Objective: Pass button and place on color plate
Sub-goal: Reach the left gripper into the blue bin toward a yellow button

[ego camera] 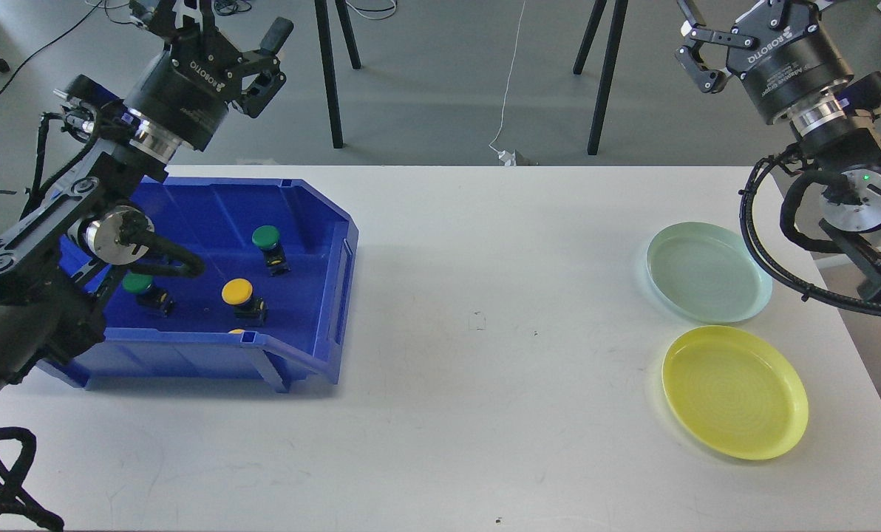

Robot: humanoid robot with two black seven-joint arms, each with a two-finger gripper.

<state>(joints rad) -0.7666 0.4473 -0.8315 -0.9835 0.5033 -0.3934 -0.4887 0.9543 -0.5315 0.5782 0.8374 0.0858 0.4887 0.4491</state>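
A blue bin [343,255] stands on the left of the white table. In it are a green button [266,238] near the middle, a second green button [138,284] partly behind my left arm, and a yellow button [236,291]. A sliver of another yellow cap [237,332] peeks over the front wall. On the right lie a pale green plate [706,272] and, nearer me, a yellow plate [734,391], both empty. My left gripper [215,22] is raised above the bin's far edge, open and empty. High above the plates, my right gripper [736,11] is open and empty too, with its fingertips partly cut off by the frame.
The white table [485,318] spans the view between the bin and the plates. Black stand legs [330,74] and a white cable [511,89] are on the floor behind the table. My right arm's cables [762,251] hang over the pale green plate's right rim.
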